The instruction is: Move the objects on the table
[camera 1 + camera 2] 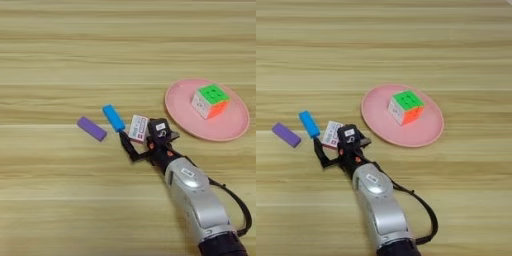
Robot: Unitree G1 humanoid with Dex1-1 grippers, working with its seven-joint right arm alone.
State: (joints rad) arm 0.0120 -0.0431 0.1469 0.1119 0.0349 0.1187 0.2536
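A flat white box with red-pink print (pixel 138 128) lies near the middle of the table (pixel 60 50). My right gripper (pixel 138 136) is open and straddles it. One black finger (pixel 125 144) stands at the box's lower left, a little apart from it, and the other is against its right side. A bright blue bar (pixel 113 117) lies just left of the box, its near end close to the left fingertip. The purple bar (pixel 91 128) lies further left, apart from both. My silver forearm (pixel 197 200) comes in from the bottom right.
A round pink plate (pixel 230 125) sits to the right of the gripper, holding a multicoloured puzzle cube (pixel 210 100). A black cable (pixel 240 205) loops off the forearm. Bare wood stretches across the back and left of the table.
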